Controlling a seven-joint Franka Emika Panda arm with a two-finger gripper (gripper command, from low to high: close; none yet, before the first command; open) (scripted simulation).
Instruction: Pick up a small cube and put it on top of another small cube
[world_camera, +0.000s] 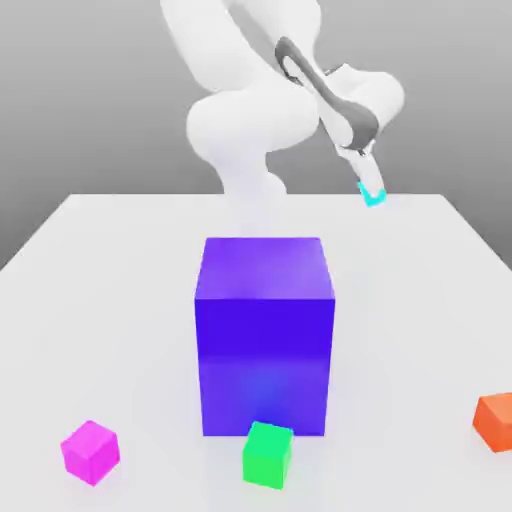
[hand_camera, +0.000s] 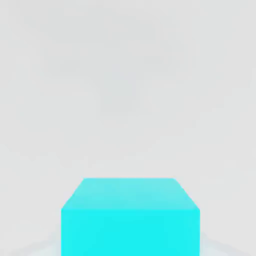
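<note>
Gripper (world_camera: 371, 190) upper right of the exterior view, on the cyan cube (world_camera: 373, 196); can't tell if the jaws are clamped. Pink cube (world_camera: 90, 452) lower left, green cube (world_camera: 268, 455) bottom center, in front of the big blue cube (world_camera: 265, 335)

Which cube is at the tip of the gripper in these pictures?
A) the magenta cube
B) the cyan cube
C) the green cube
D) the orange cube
B: the cyan cube sits at the gripper tip, far behind the blue cube; magenta, green and orange lie at the front.
</note>
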